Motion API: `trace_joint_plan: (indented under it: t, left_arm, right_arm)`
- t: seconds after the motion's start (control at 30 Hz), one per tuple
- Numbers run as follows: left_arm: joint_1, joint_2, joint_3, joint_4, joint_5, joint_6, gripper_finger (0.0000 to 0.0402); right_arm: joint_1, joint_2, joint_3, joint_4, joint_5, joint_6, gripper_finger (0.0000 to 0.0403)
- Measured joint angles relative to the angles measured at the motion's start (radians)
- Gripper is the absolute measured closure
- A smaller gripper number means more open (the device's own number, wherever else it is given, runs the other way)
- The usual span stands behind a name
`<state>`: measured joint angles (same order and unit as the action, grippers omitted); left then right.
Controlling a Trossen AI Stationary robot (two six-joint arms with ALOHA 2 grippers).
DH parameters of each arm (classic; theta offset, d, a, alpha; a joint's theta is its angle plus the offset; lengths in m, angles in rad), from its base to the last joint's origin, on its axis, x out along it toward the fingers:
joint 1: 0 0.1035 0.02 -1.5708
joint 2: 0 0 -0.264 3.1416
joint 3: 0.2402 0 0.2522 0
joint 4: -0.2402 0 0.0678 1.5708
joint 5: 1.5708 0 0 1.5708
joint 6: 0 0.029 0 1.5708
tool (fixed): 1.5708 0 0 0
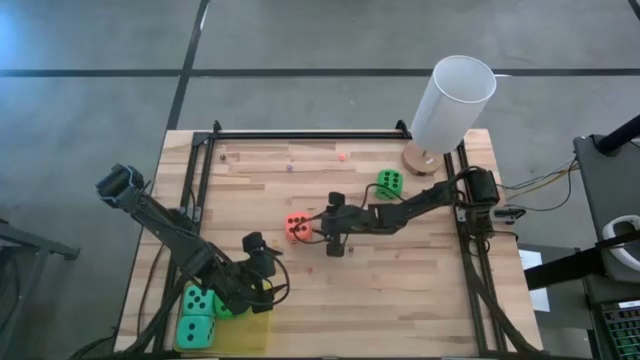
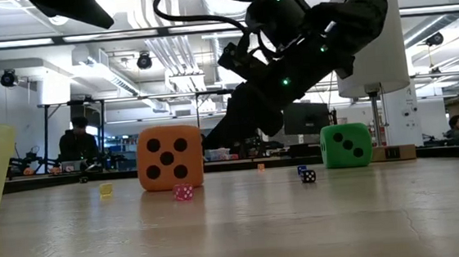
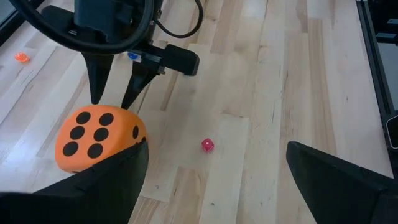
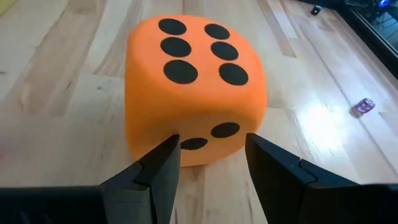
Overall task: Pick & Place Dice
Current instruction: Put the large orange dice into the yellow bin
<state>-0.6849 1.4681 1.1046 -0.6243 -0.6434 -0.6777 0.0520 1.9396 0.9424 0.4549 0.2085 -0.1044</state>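
- A wooden counter (image 1: 400,280) is seen from above, with two dark robot arms reaching over it.
- The right end effector (image 1: 322,229) sits near the counter's centre, its fingers apart, tips just beside the orange-red die (image 1: 297,227) at its 3 o'clock side.
- In the right wrist view the two fingers (image 4: 163,163) frame the near face of the orange-red die (image 4: 196,87), which rests on the counter with six pips up; whether they touch it is unclear.
- The left end effector (image 1: 262,262) is at about 7 o'clock from the orange-red die, well apart from it, with fingers spread wide and nothing between them.
- A green die (image 1: 389,183) lies at 2 o'clock from the orange-red die, near the base of a white cylinder (image 1: 452,102) at the counter's far right corner.
- Two teal dice (image 1: 197,315) and another green die (image 1: 228,308) sit together at the near left corner, beside a yellow container (image 1: 252,335).
- Several tiny dice, one pink (image 3: 208,145), are scattered on the counter.
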Motion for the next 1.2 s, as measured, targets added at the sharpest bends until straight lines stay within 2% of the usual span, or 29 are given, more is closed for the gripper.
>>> trace_joint_plan:
  t: [0.3, 0.57, 0.77, 1.0, 1.2]
  left_arm:
    - [0.0, 0.0, 0.0, 0.0, 0.0, 0.0, 0.0016]
    - [0.0, 0.0, 0.0, 0.0, 0.0, 0.0, 0.002]
    - [0.0, 0.0, 0.0, 0.0, 0.0, 0.0, 0.0019]
    - [0.0, 0.0, 0.0, -0.001, 0.0, 0.0, 0.0019]
    - [0.0, 0.0, 0.0, -0.001, 0.0, 0.0, 0.0016]
  right_arm:
    - [0.001, -0.001, 0.0, -0.004, -0.013, -0.001, 0.0223]
    - [0.003, -0.002, 0.015, -0.002, -0.179, 0.0, 0.0223]
    - [0.002, -0.016, 0.019, -0.047, -0.183, 0.0, 0.0223]
    - [0.002, -0.125, 0.019, -0.175, -0.182, -0.007, 0.0223]
    - [0.01, -0.292, 0.017, -0.358, -0.18, -0.003, 0.0223]
